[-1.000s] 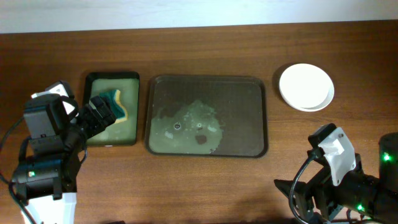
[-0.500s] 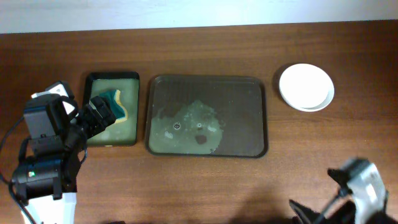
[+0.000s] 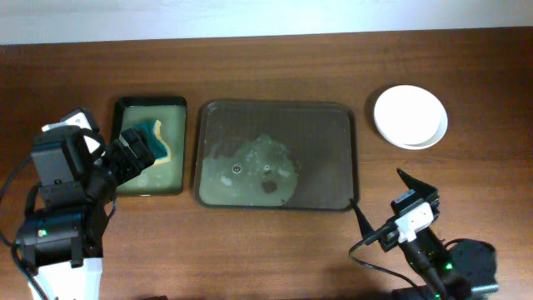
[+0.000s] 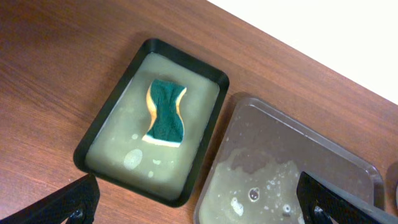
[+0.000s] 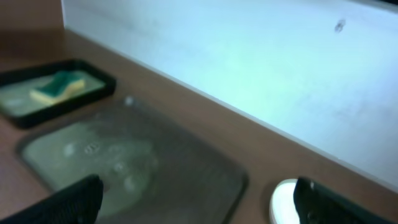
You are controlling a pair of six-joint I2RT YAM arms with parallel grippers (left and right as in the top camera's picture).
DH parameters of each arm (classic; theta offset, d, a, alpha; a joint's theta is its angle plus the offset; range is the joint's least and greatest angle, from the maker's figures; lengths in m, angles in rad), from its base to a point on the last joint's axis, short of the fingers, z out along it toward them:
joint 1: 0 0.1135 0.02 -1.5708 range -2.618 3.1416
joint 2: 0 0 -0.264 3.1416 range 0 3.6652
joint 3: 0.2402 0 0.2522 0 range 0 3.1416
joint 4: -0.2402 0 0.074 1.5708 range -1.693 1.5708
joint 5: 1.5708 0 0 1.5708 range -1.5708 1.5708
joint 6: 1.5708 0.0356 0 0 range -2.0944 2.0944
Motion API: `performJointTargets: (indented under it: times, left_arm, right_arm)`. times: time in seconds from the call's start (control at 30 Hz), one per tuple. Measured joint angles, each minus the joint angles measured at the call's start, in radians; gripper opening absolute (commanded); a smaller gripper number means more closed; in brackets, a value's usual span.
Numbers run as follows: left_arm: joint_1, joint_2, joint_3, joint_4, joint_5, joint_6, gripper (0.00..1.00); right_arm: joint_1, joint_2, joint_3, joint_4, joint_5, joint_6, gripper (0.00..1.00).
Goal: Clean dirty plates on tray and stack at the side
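Now: white plates stacked on bench right of wet brown tray, sponge in small black tray at its left; left fingers spread wide near that small black tray, right fingers also wide.

Only the right gripper moved: it dipped away near-right, then swung left, now sitting spread wide by the tray's near right corner.
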Motion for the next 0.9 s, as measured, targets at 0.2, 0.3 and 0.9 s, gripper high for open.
performJointTargets:
  times: [0.2,0.3,0.9]
  left_arm:
    - [0.000,0.000,0.000,-0.002,0.000,0.000,0.99]
    - [0.000,0.000,0.000,-0.002,0.000,0.000,0.99]
    - [0.000,0.000,0.000,-0.002,0.000,0.000,1.00]
  right_arm:
    - [0.000,-0.174,-0.291,0.277,-0.022,-0.011,0.98]
    - [0.000,-0.190,-0.370,0.397,-0.021,-0.011,0.98]
    - [-0.068,-0.192,-0.451,0.334,0.351,0.031,0.98]
